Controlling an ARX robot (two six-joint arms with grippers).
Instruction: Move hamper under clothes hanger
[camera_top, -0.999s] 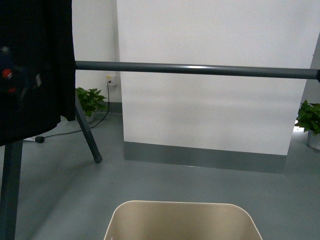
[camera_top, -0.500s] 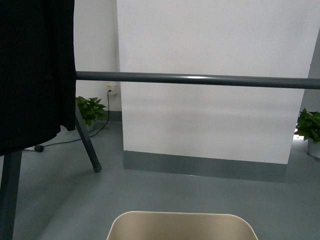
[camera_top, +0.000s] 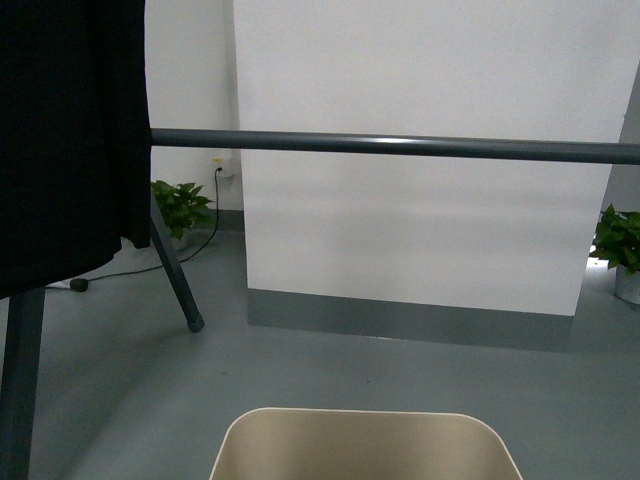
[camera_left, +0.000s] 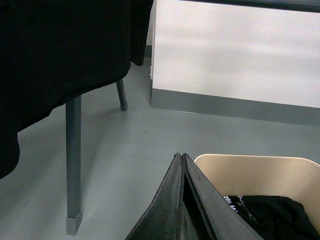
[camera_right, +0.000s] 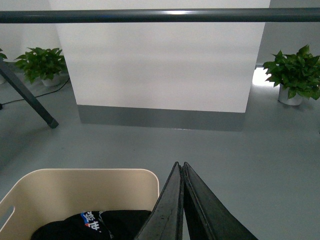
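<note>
The beige hamper (camera_top: 365, 445) shows only its far rim at the bottom middle of the front view, on the floor short of the bar. It holds dark clothes in the left wrist view (camera_left: 260, 172) and the right wrist view (camera_right: 85, 187). The clothes hanger's dark grey bar (camera_top: 400, 146) runs across the front view above it, with a splayed leg (camera_top: 178, 275) at the left. My left gripper (camera_left: 181, 156) is shut and empty beside the hamper's one corner. My right gripper (camera_right: 180, 164) is shut and empty beside the other corner. Neither arm shows in the front view.
A black garment (camera_top: 65, 140) hangs from the rack at the left. A near rack leg (camera_left: 73, 165) stands on the grey floor. A white wall panel (camera_top: 420, 230) with a grey skirting is behind the bar. Potted plants (camera_top: 180, 205) (camera_right: 295, 75) and a cable sit by the wall.
The view has shifted slightly: the bar dipped lower in frame, then rose again. The hamper rim dropped a little lower in frame. A blurred object at the far left is gone.
</note>
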